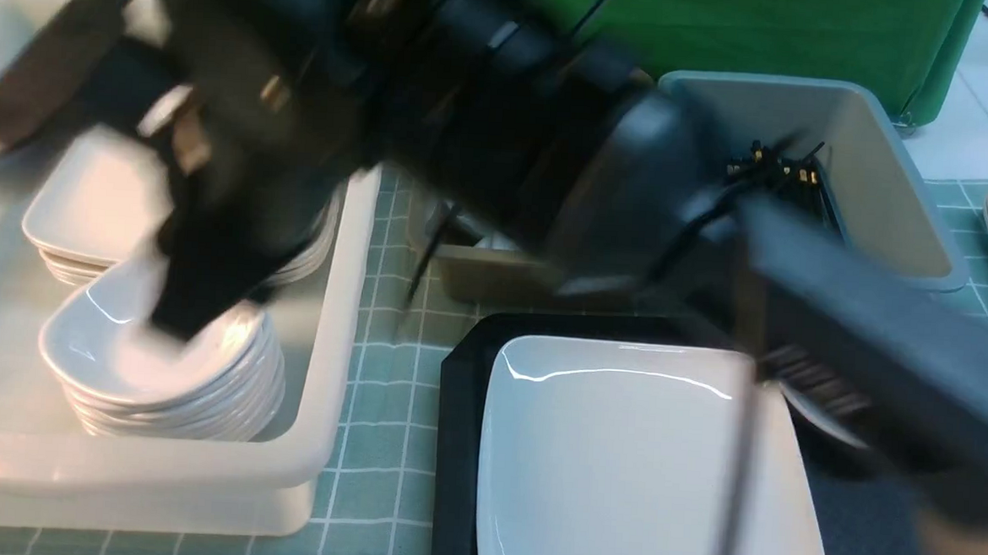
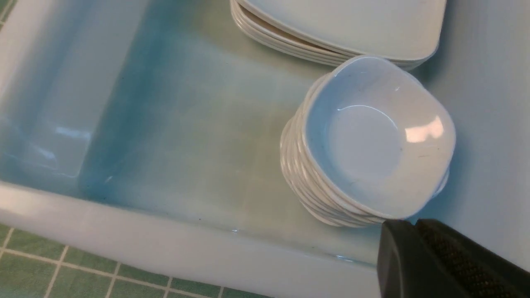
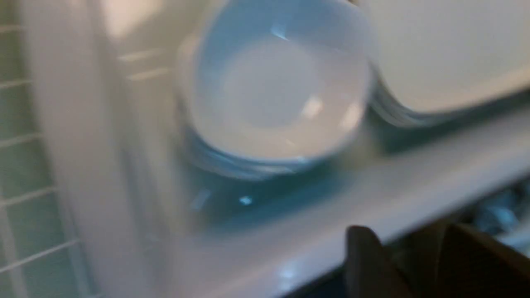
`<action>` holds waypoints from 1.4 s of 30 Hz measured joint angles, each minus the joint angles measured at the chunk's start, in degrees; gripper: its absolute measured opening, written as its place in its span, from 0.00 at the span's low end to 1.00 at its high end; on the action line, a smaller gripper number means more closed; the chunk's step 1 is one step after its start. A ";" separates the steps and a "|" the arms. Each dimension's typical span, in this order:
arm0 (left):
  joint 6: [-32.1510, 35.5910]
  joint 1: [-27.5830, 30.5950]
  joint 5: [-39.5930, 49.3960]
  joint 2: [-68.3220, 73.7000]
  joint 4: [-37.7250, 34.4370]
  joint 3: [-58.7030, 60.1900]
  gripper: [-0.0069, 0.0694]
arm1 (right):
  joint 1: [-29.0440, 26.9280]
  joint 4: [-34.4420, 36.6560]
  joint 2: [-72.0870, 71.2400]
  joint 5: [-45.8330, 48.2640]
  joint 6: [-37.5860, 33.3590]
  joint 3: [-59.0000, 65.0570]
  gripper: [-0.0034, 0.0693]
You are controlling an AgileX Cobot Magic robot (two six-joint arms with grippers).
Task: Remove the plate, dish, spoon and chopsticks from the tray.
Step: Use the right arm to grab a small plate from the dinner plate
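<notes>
Dish step: right pincer [image 1: 197, 291] hung over dish stack [image 1: 159, 370] in white tub [image 1: 321, 345].
It was partly open but blurred, and whether it was opening or closing could not be told; left pincer [image 2: 403, 231] pressed together, empty. Plate [image 1: 619, 470] lay on tray [image 1: 456, 445] — likely next, needing a rim grip.

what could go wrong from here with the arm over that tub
1. The right claw hangs, blurred, just over the tall stack of small dishes in the white tub; a fast pull-back might clip the top dish and topple the stack.
2. The right arm crosses above the plate on the tray; swinging back, it may knock the plate.
</notes>
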 joint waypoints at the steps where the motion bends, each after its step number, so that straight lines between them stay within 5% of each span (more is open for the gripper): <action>1: 1.05 -0.70 -0.12 0.00 -1.27 0.31 0.10 | -1.09 -2.75 -1.46 0.00 1.65 0.48 0.25; 5: 6.64 -6.67 0.00 0.00 -7.48 2.12 0.10 | -10.12 -4.88 -10.70 0.00 6.37 8.43 0.09; 12: 9.35 -17.50 -2.66 0.28 -8.35 6.29 0.10 | -32.42 0.07 -28.81 -0.22 9.57 40.18 0.09; 17: 9.50 -19.70 -5.09 1.39 -8.23 7.52 0.10 | -44.76 1.80 -35.73 -6.23 13.55 64.00 0.28; 18: 9.50 -19.77 -5.95 1.86 -8.23 7.72 0.10 | -47.30 3.24 -36.14 -12.82 13.53 71.38 0.45; 22: 9.50 -19.77 -6.42 2.28 -8.23 7.88 0.10 | -48.17 4.70 -34.70 -24.01 11.55 80.94 0.71; 26: 9.50 -19.77 -6.62 2.28 -8.28 7.88 0.10 | -47.40 5.06 -31.68 -33.42 10.08 83.69 0.80; 37: 9.50 -19.77 -6.07 2.28 -8.28 7.88 0.10 | -47.20 2.68 -23.34 -44.71 5.38 83.69 0.79; 42: 9.50 -19.77 -6.01 2.28 -8.28 7.88 0.10 | -47.14 2.12 -21.92 -47.04 5.12 83.76 0.60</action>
